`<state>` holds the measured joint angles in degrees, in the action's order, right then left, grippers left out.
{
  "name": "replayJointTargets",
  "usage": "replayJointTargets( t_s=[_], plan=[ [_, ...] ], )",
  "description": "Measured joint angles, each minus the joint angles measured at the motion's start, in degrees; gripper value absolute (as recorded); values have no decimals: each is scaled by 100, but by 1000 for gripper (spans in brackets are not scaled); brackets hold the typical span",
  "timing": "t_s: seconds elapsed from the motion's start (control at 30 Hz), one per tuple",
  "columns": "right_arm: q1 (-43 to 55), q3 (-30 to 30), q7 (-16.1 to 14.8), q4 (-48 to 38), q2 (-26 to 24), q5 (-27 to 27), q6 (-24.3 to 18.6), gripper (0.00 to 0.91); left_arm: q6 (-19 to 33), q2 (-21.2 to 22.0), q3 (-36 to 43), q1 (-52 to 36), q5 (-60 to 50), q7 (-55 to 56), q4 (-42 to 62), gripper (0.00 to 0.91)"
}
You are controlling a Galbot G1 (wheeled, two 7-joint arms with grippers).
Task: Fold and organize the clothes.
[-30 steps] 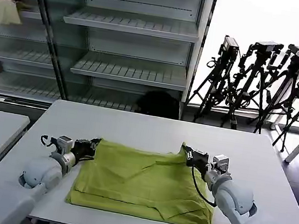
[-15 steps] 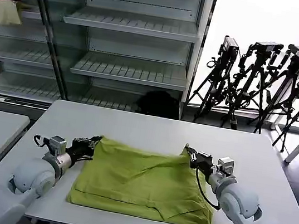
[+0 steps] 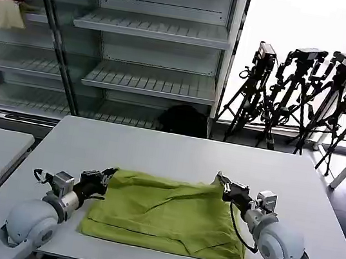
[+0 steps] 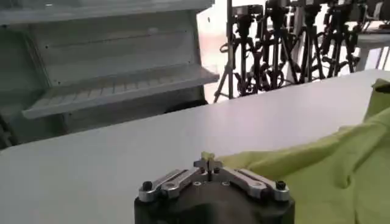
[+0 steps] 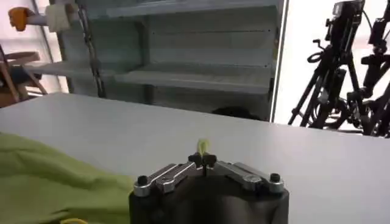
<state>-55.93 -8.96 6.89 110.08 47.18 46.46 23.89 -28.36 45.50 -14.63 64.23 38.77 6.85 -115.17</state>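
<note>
**A:** Which step is this?

**B:** I'd judge it the middle of a fold. The lime-green T-shirt point(image 3: 166, 216) lies on the white tabletop point(image 3: 176, 149) toward its near edge, roughly centred between the left and right edges. Its near hem rests flat, while the two far corners are lifted slightly off the surface.

**A:** Who holds them?

**B:** The left gripper point(image 3: 106, 176) has the far-left corner, the right gripper point(image 3: 222, 182) the far-right one. In the left wrist view the fingers point(image 4: 209, 165) are pressed together with a sliver of green fabric poking out between them. The right wrist view shows the same: fingers point(image 5: 203, 159) closed narrow on a small tuft of green.

**A:** So both pinch cloth, nothing slack?

**B:** Both pinch cloth. The far edge sags a little between the two corners and the top layer is creased, so the fabric is soft and thin and will droop.

**A:** What does the next move call for?

**B:** In my view, carrying both corners together toward the near edge of the tabletop, at matching height and pace, so the far edge lands square on the near hem. If one arm leads, the fold skews. The grip should stay firm until the corners are laid down, then open.

**A:** Any print visible?

**B:** None on the face turned up.
</note>
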Motion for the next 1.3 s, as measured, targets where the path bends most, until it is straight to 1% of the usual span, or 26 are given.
replayJointTargets(
  t_s=[0.4,0.77,1.3],
  plan=[
    [-615,-250,395,437,-8,53,-92,0,15,57,-425,684,-328,182,-290,0],
    [-1147,-440,603,695,23,23,-148,0,86,63,-581,1176,-626,98,-375,0],
    [-1889,-747,832,1083,92,58,-134,0,231,148,-483,1366,-1085,41,-123,0]
  ],
)
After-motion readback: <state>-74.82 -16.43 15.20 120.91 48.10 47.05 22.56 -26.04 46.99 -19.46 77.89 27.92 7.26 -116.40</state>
